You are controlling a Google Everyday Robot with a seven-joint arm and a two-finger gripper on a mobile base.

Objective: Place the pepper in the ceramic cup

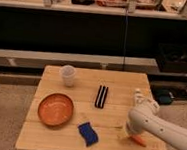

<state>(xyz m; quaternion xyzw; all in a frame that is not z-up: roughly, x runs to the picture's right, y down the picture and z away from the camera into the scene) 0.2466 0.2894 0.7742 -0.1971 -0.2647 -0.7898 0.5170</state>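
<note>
Small orange-red tapered pepper lies on the light wooden slatted table, near the front right corner, not in the cup. Gripper sits low at the table surface right at the pepper's left end, at the tip of the white robot arm that comes in from the lower right. The bulky white wrist blocks the view, so I can't tell whether the gripper is touching the pepper, but it is open and not grasping it. Small whitish handleless ceramic cup stands upright at the back left of the table, well apart from pepper and gripper. Wide shallow orange dish sits front left, in front of the cup. Blue sponge lies near the front edge, between dish and pepper, tilted diagonally. Narrow black-and-white striped rectangular object lies flat mid-table, long side running front to back, clear of everything else.
</note>
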